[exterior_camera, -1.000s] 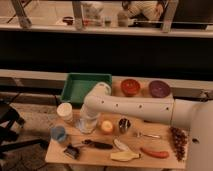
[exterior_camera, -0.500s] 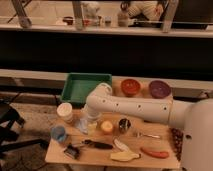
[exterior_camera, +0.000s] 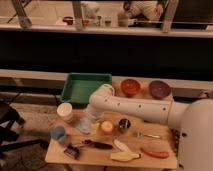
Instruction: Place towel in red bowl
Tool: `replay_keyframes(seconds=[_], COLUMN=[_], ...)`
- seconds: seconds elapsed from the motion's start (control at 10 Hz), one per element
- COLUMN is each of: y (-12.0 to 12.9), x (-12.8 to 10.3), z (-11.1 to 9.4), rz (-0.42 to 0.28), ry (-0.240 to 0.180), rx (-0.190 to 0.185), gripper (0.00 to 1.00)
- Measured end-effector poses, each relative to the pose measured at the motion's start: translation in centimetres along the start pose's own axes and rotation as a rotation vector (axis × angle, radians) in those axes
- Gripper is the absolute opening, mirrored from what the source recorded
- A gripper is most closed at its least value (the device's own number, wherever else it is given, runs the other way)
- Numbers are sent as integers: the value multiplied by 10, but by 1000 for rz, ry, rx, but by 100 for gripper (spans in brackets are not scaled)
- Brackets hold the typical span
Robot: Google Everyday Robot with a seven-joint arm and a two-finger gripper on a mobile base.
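Pincer [exterior_camera: 85,121] low over wooden table [exterior_camera: 98,157], red bowl [exterior_camera: 130,86] behind, dark wall [exterior_camera: 100,52]

- so the robot's white base [exterior_camera: 197,135] fills the lower right corner
- the arm [exterior_camera: 140,106] comes out of it heading left, pretty much level, one long white tube
- it bends at a rounded elbow [exterior_camera: 102,94], sitting up and right of the gripper [exterior_camera: 86,121]
- the wrist [exterior_camera: 93,110] drops from there, gripper pointing down at the arm's far left end, mostly tucked under the elbow
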Motion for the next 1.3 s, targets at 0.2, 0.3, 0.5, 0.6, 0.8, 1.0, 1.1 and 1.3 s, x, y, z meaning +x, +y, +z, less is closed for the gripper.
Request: replay_keyframes(seconds=[0.2, 0.3, 0.5, 0.6, 0.8, 1.0, 1.1, 1.3], y=[-2, -3, -3, -5, -7, -8, -8, -8], x=[-4, -7, -6, -9, -12, -10, -9, -6], z=[0, 2, 6, 10, 17, 26, 28, 30], rz=[-11, -23, -34, -41, -50, -49, -46, -42], ry=[6, 12, 26, 25, 22, 14, 11, 4], rx=[-4, -7, -13, -18, -23, -26, -26, -25], gripper=[80, 80, 80, 80, 80, 80, 80, 80])
